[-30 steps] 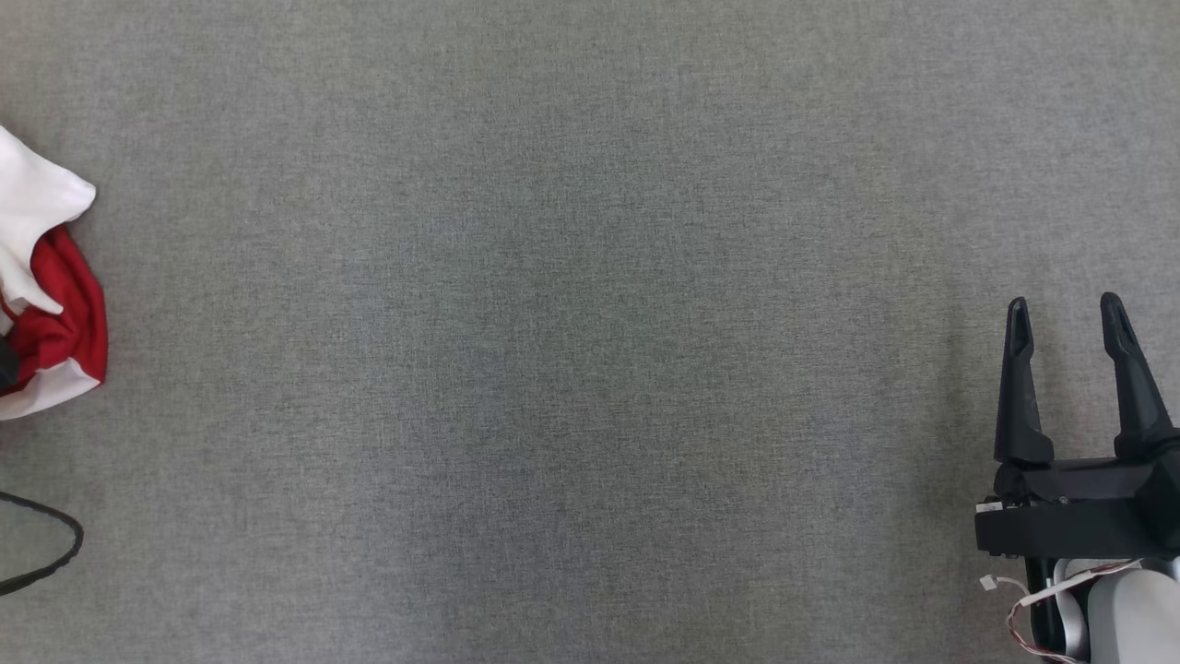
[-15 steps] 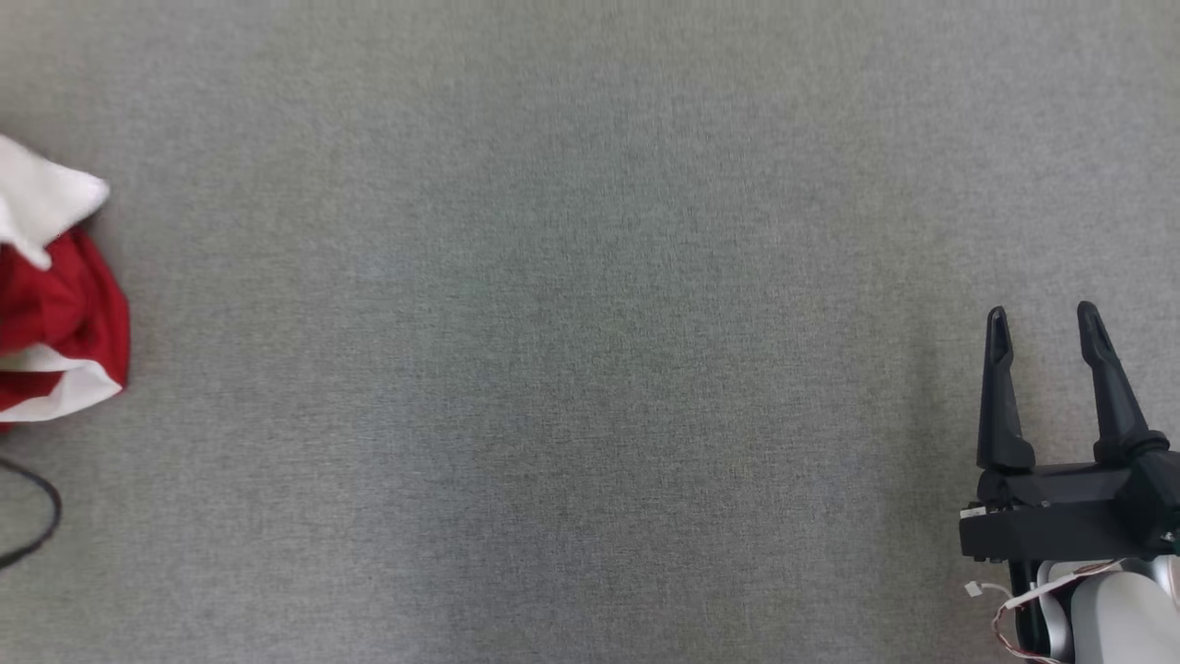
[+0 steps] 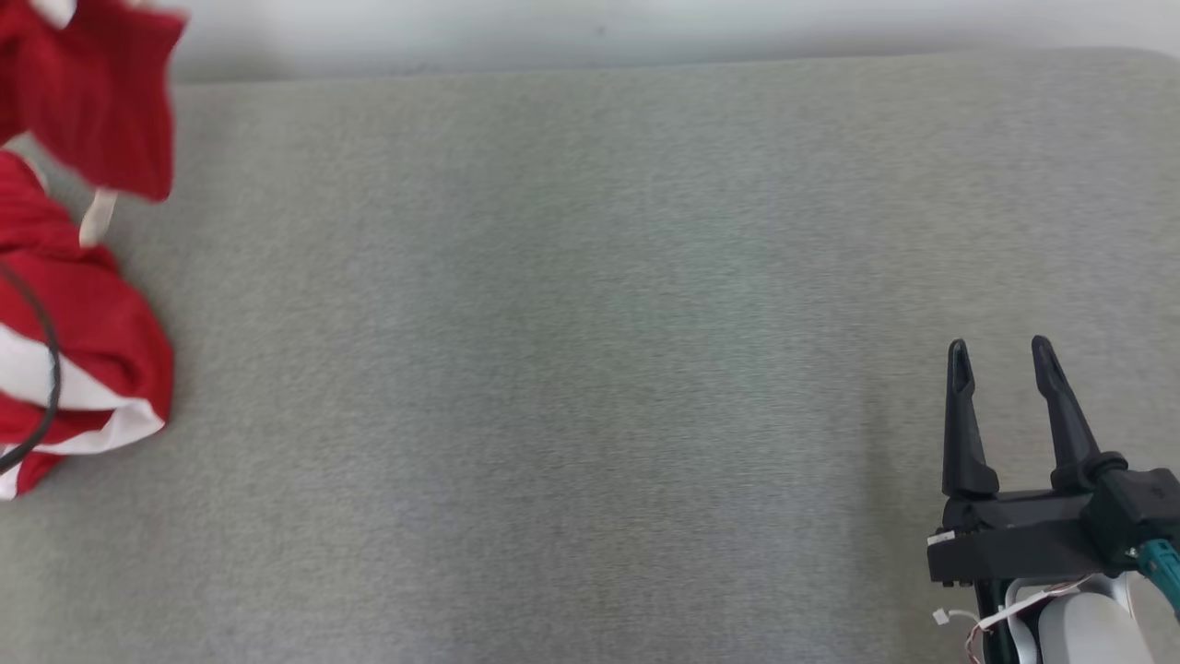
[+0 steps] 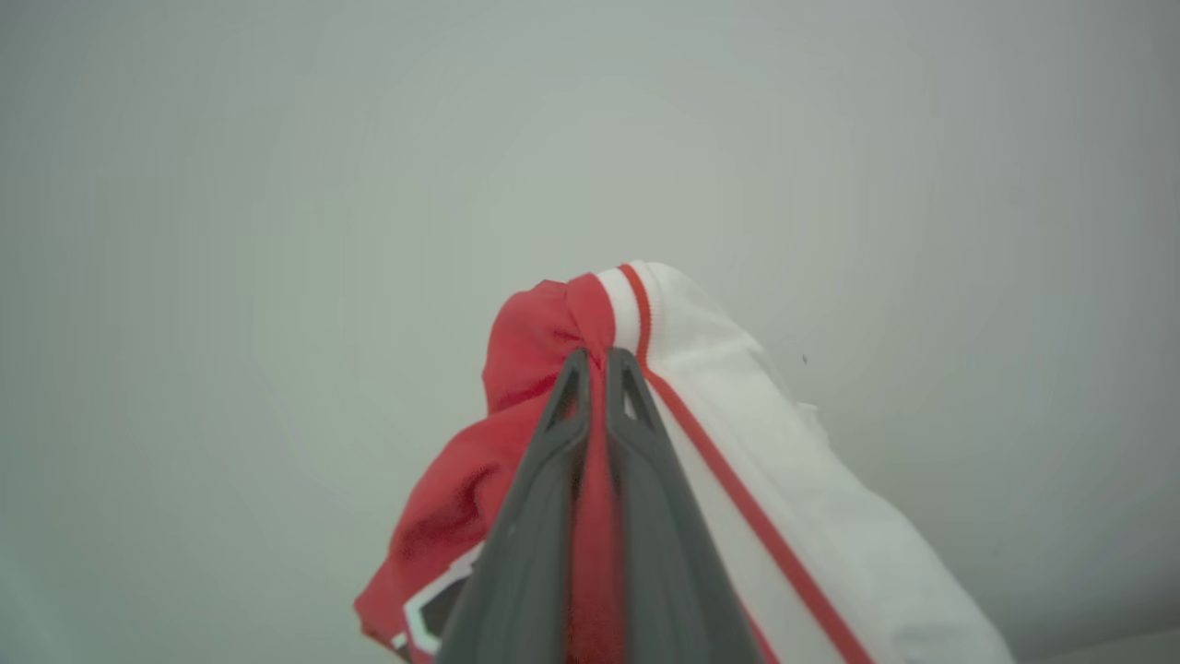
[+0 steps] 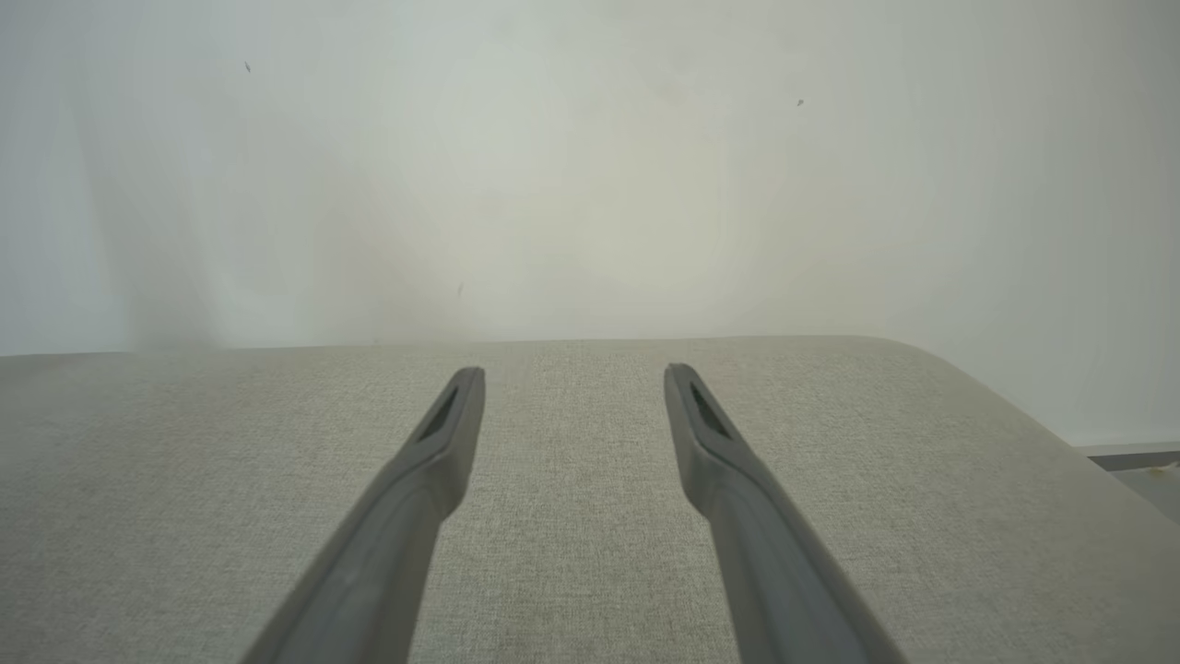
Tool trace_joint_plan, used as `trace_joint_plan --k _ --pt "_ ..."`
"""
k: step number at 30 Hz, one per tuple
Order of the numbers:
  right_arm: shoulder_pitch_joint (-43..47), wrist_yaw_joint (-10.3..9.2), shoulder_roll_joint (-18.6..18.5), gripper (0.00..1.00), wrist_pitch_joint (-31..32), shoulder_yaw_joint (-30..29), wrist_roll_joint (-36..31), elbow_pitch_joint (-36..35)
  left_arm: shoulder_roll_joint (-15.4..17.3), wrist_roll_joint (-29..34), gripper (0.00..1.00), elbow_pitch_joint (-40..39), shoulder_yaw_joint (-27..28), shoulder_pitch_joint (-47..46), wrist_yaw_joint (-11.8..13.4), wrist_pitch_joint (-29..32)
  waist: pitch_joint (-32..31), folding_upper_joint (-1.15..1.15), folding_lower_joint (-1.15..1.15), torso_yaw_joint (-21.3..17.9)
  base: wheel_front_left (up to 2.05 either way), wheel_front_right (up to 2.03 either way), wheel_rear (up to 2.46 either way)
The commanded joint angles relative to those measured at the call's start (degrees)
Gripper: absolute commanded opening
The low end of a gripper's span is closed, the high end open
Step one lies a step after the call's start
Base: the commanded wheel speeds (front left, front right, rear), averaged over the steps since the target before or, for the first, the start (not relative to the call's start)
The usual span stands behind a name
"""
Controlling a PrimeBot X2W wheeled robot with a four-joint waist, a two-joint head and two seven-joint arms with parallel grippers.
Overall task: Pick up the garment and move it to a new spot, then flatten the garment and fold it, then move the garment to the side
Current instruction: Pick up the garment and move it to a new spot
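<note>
On the left side of the counter [image 3: 590,369], our left fingers [image 4: 551,452] pinch the red and white garment [image 3: 92,341], partly up in the air. Our right fingers [image 3: 964,424] are spread and empty. We think the pick-up is under way, so next we carry it somewhere new.

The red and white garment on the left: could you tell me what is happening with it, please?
The robot's left end effector is shut on a bunched fold of the red and white garment, holding it up at the left edge of the grey padded surface. The right end effector hovers open and empty on the right. No flattening or folding yet.
</note>
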Motion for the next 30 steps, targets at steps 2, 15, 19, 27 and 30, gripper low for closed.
trace_joint_plan --k 2,15,19,27,30 --pt "1.0 0.05 0.2 1.0 0.0 0.3 0.7 0.2 -1.4 -0.1 0.0 -2.8 -1.8 -2.1 -0.3 1.2 -2.0 0.0 0.01 -2.9 0.0 0.0 0.0" --pt "1.6 0.05 0.4 1.0 0.0 1.6 4.7 1.3 -16.0 -2.8 0.0 -10.8 -15.1 -3.7 -0.7 4.2 -2.2 0.0 0.01 -13.9 0.0 0.0 0.0" --pt "1.7 0.05 0.4 1.0 0.0 1.8 5.4 1.4 -19.0 -3.1 0.0 -9.5 -19.2 -1.0 -0.9 3.7 -1.5 0.0 0.01 -15.3 0.0 0.0 0.0" --pt "0.8 0.05 0.4 1.0 0.0 2.4 6.3 1.6 -21.7 -4.6 0.0 -4.8 -24.0 10.0 -0.6 0.5 -0.3 0.0 0.01 -16.2 0.0 0.0 0.0" --pt "0.9 0.05 0.4 1.0 0.0 2.6 6.4 1.8 -22.3 -5.2 0.0 -2.8 -25.0 13.7 -0.4 -0.3 -0.2 0.0 0.01 -16.1 0.0 0.0 0.0"
